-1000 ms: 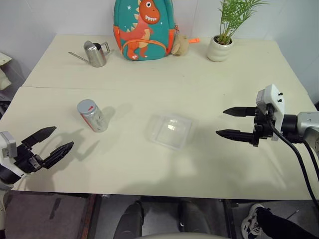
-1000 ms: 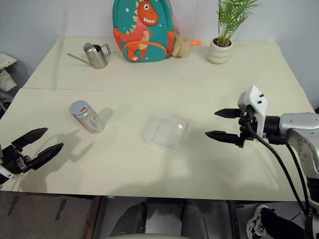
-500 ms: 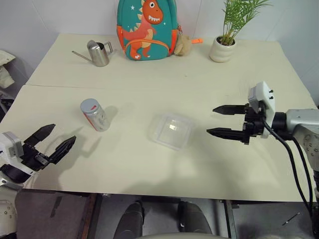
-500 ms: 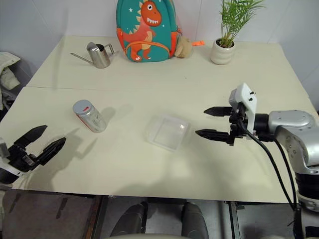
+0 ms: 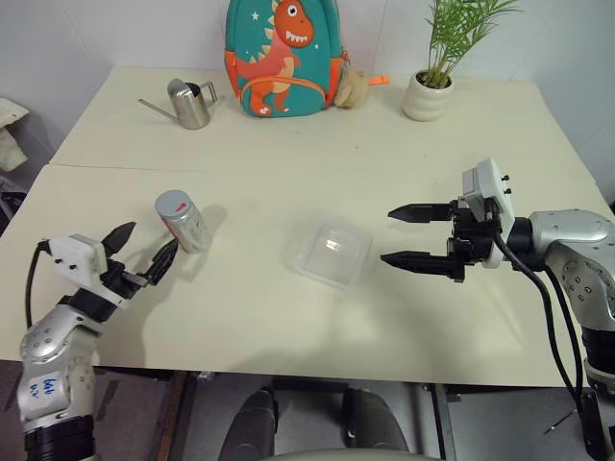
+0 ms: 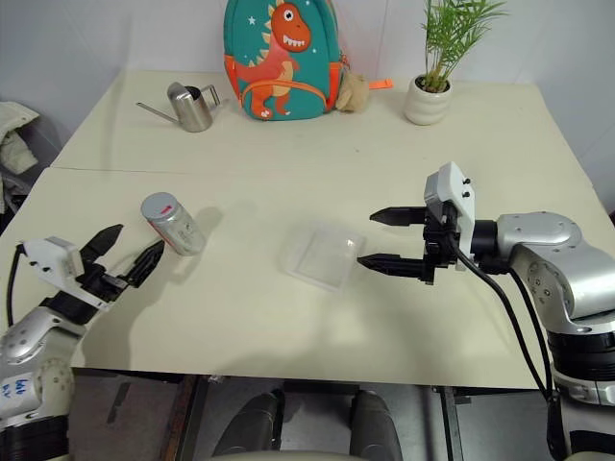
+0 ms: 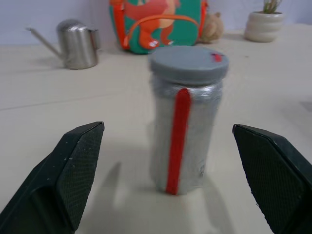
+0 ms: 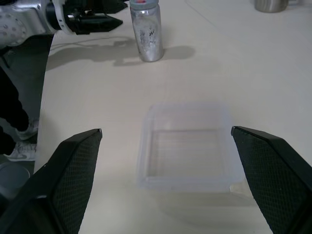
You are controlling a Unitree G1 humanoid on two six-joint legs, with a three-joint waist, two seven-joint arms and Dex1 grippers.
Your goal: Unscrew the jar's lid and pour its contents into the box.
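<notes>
Left eye view, read from left to right: my left pincer sits low over the near left part of the table, fingers spread wide and empty, pointing toward the jar. The jar stands upright on the table just beyond the fingertips, not touched by them. In the left wrist view the jar stands centred between my two black fingers, with clear table surface on either side of it. The lid is seated on the jar; it is grey with a small red mark near its edge. A red vertical stripe runs down the jar's side. The contents cannot be made out through the wall.

Further back on the table, left of centre, stands a steel watering can. A green dinosaur backpack stands upright at the far edge, with a small plush toy beside it.

The box lies flat near the table's centre, well apart from the jar, and it holds nothing visible. In the right wrist view the box lies between my right fingers, nearer than the jar.

My right pincer hovers just right of the box, pointing toward it, fingers wide apart and empty. A potted plant stands at the far right.
</notes>
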